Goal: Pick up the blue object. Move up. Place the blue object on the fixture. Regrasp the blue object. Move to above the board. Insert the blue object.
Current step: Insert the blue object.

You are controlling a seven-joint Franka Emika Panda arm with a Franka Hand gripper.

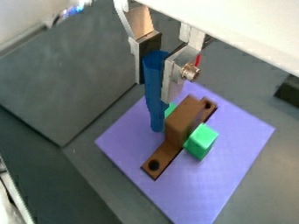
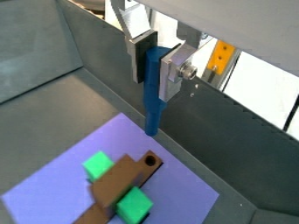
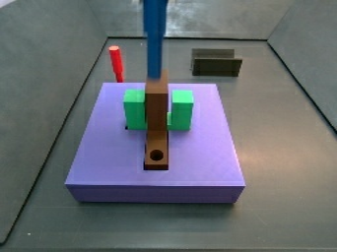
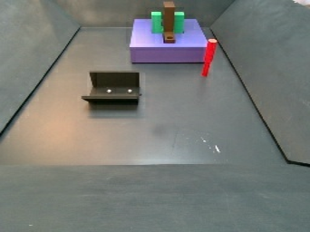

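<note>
A: Where is the tool (image 1: 162,58)?
B: Above the board (image 1: 239,188), in both wrist views. Its silver fingers (image 2: 173,66) are clamped on the top end of the peg (image 1: 156,87), 1 on each side.

A: How does the peg hang?
B: Upright, long axis vertical. In a wrist view its lower end sits near the far end of the brown bar (image 1: 181,133), but I cannot tell if it touches. In a side view the peg (image 3: 154,39) comes down from the top edge of the picture, in line with the bar (image 3: 157,123), and its lower end looks level with the bar's far end, between the 2 green blocks (image 3: 134,108).

A: And the hole?
B: The round hole (image 3: 157,156) is at the bar's near end in that side view, well apart from the peg. In a wrist view the hole (image 2: 152,161) lies just below the peg tip (image 2: 152,127) in the picture; the gap between them cannot be judged.

A: The fixture?
B: On the floor, well apart from the board. It shows in both side views (image 4: 112,88), with nothing on it. A red peg (image 4: 208,56) stands upright on the floor just beside the board (image 4: 151,50).

A: Is the tool visible in the side views?
B: No, only the peg in 1 of them.
</note>
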